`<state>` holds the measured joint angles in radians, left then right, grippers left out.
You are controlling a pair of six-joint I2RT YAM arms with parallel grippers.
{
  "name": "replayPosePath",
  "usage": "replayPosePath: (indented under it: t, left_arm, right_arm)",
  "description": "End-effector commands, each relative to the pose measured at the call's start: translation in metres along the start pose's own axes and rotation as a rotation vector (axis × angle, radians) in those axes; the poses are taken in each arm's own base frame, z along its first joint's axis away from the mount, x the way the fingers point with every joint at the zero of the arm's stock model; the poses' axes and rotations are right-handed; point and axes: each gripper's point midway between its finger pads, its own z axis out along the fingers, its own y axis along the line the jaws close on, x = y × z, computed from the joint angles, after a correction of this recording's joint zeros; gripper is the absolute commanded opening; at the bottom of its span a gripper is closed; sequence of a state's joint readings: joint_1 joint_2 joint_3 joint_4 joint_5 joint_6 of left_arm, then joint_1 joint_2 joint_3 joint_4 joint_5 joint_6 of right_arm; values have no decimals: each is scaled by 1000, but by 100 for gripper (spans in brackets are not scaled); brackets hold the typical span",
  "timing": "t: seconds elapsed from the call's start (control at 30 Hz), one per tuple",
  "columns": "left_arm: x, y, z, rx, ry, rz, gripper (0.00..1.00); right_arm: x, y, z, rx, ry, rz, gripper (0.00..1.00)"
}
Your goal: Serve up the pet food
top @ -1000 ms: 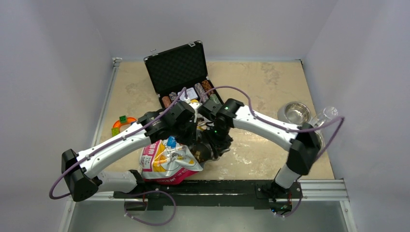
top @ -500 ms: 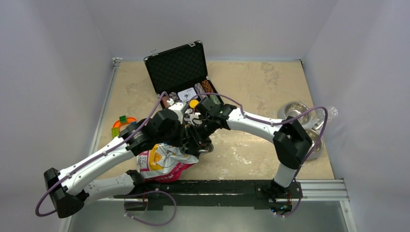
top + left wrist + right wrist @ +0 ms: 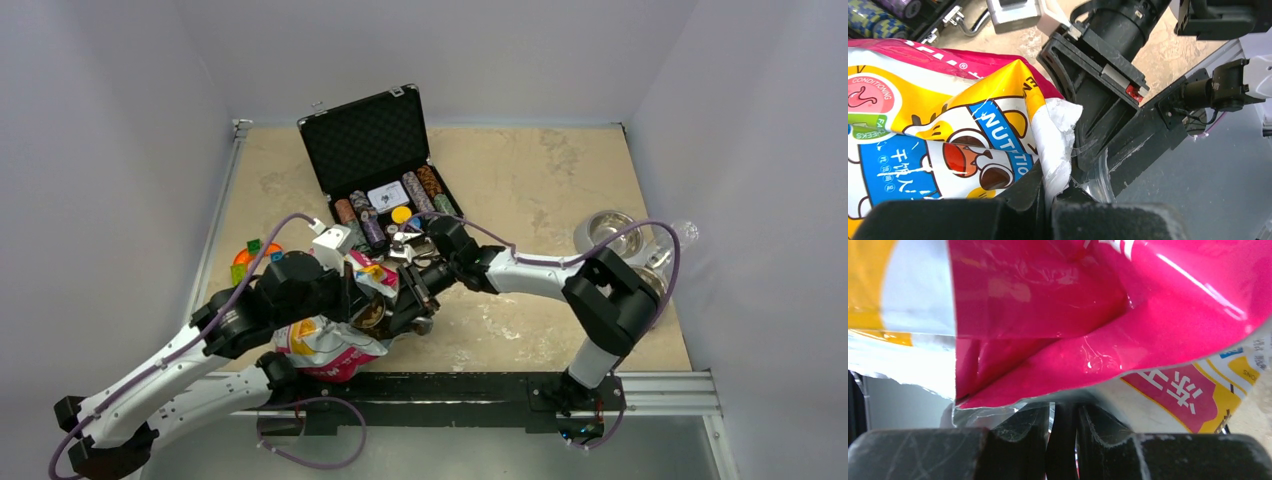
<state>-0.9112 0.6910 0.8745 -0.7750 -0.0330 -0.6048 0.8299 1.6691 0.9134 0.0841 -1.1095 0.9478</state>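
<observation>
- Left gripper (image 3: 1050, 194) is clamped tight on the torn white lip of the bag (image 3: 948, 125), by the table's (image 3: 540, 180) near edge.
- Right gripper (image 3: 1063, 427) sits at the mouth, jaws narrowly apart; I cannot tell what they pinch.
- Pet food (image 3: 372, 316) seems to show brown in the mouth, so I should hold the lip taut and tip slowly.

Left gripper (image 3: 1048, 195) clamped tight, right gripper (image 3: 1063, 415) pinched nearly closed, both arms bent inward, wrists close together

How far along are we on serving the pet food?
Early. Done: left gripper pinches the bag by its edge, right gripper is at the mouth. In hand: the bag in the left gripper; I cannot tell what the right one pinches. Left: the steel bowl at right looks empty, so pouring remains.
</observation>
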Motion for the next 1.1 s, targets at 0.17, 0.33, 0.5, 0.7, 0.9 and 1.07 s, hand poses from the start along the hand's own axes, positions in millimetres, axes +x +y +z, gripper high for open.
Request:
replayPosePath:
  t: [0.17,0.33,0.5,0.7,0.9,1.07]
  left_arm:
    - [-43,-15,-22,56,-189,36,0]
    - [-45,-8,-24,11,-183,63,0]
    - [-46,-5,-23,-10,-177,81,0]
    - [-47,18,-25,-158,-158,54,0]
    - [-43,30,-16,-239,-115,63,0]
    - [-52,38,-10,-315,-112,78,0]
  right_arm:
    - [16,18,-22,-80,-99,-164,0]
    - [12,21,-18,-102,-54,-130,0]
    - [19,12,-26,-75,-87,-136,0]
    - [35,11,-43,-75,-108,-129,0]
    - [42,4,-57,-109,-180,-124,0]
    - [51,9,-62,-125,-199,-136,0]
